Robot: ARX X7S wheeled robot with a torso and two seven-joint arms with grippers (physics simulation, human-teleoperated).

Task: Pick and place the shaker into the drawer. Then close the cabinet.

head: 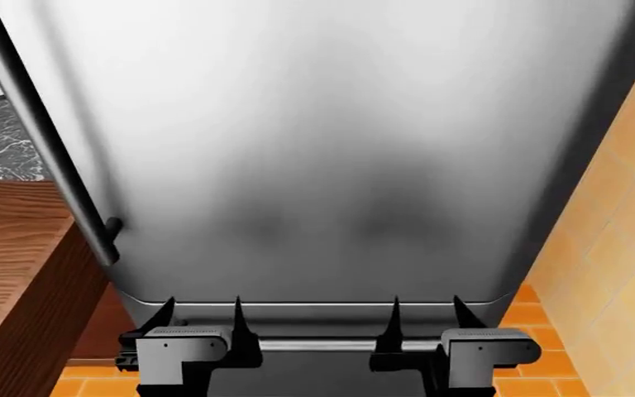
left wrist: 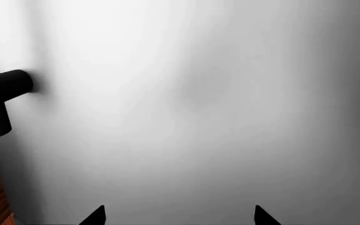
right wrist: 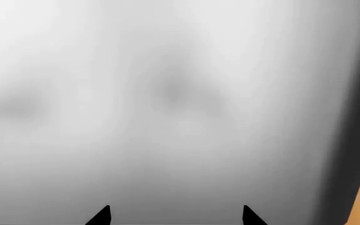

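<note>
The top of the drawer shows between the claws, but the shaker appears in no view, so its direction from either claw cannot be stated, nor which arm is nearer.

Both claws face a fridge door [head: 317, 165] at close range. The left claw [head: 202, 318] has its fingers spread apart, gripping nothing. The right claw [head: 426, 318] is likewise spread and empty. A horizontal bar [head: 317, 345] lies just below and between the two claws.

The door is smooth brushed metal, grey, flat. A long dark handle [head: 42, 132] runs up the door well to the left of the left claw, on a round standoff. Left of that lies a reddish wood counter [head: 9, 240]. Orange tile floor [head: 527, 364] sits under the right claw.

Judgement: the base must turn away before any pick.
</note>
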